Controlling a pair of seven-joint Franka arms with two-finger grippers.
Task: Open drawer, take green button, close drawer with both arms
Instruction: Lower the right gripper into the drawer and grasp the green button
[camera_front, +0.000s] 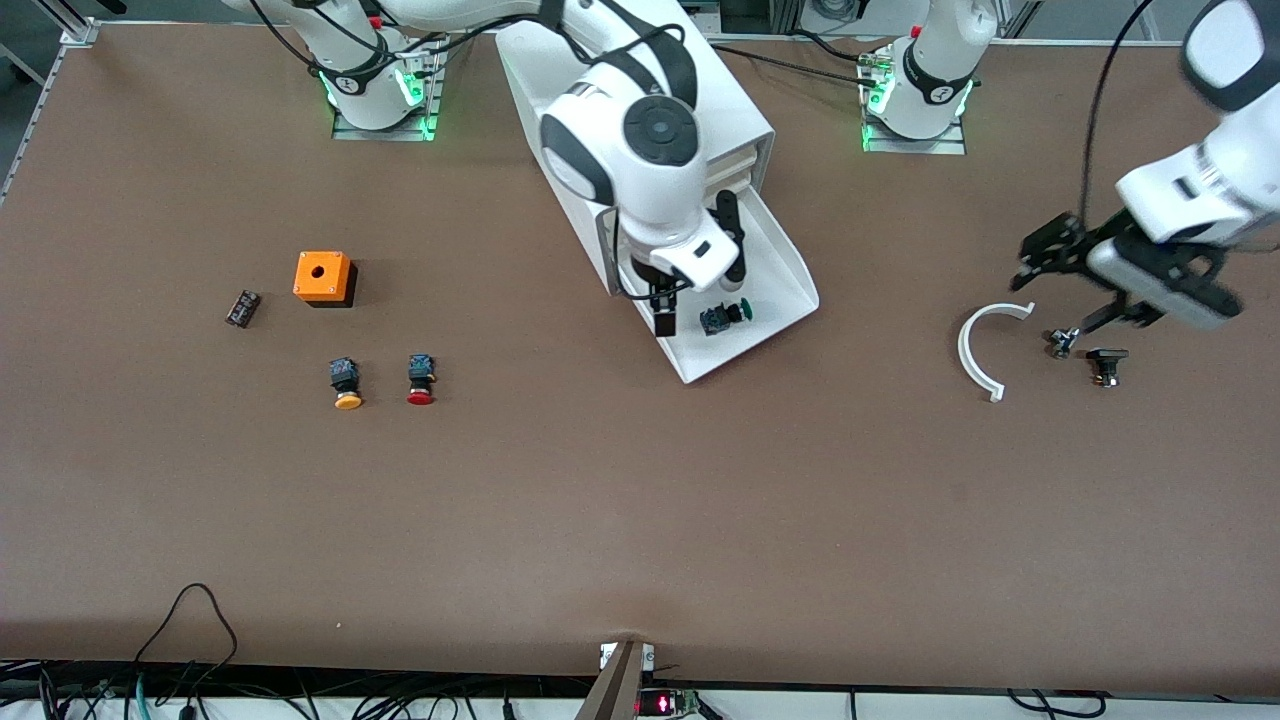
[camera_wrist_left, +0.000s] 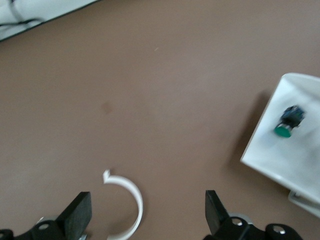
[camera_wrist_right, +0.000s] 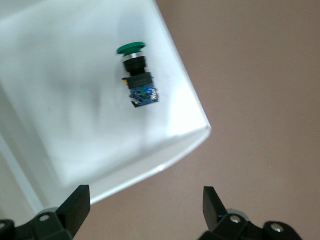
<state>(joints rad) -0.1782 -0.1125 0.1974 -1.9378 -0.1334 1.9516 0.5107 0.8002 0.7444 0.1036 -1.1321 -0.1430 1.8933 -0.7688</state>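
Front and wrist views show both grippers' fingers (camera_wrist_right: 75, 202) spread; button (camera_wrist_right: 137, 80) lies in drawer (camera_wrist_right: 60, 115).

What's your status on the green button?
Right end effector open over drawer. Left end effector open, moving high up near white arc. Green button in open drawer, unobstructed.

Brown worktop (camera_front: 640, 520); white drawer (camera_front: 780, 260) holding the green-capped, black-and-blue button (camera_front: 725, 316). Orange box (camera_front: 322, 276), yellow-capped button (camera_front: 346, 384), red-capped button (camera_front: 421, 380), white curved strip (camera_front: 975, 350), black fingers (camera_wrist_right: 75, 202).
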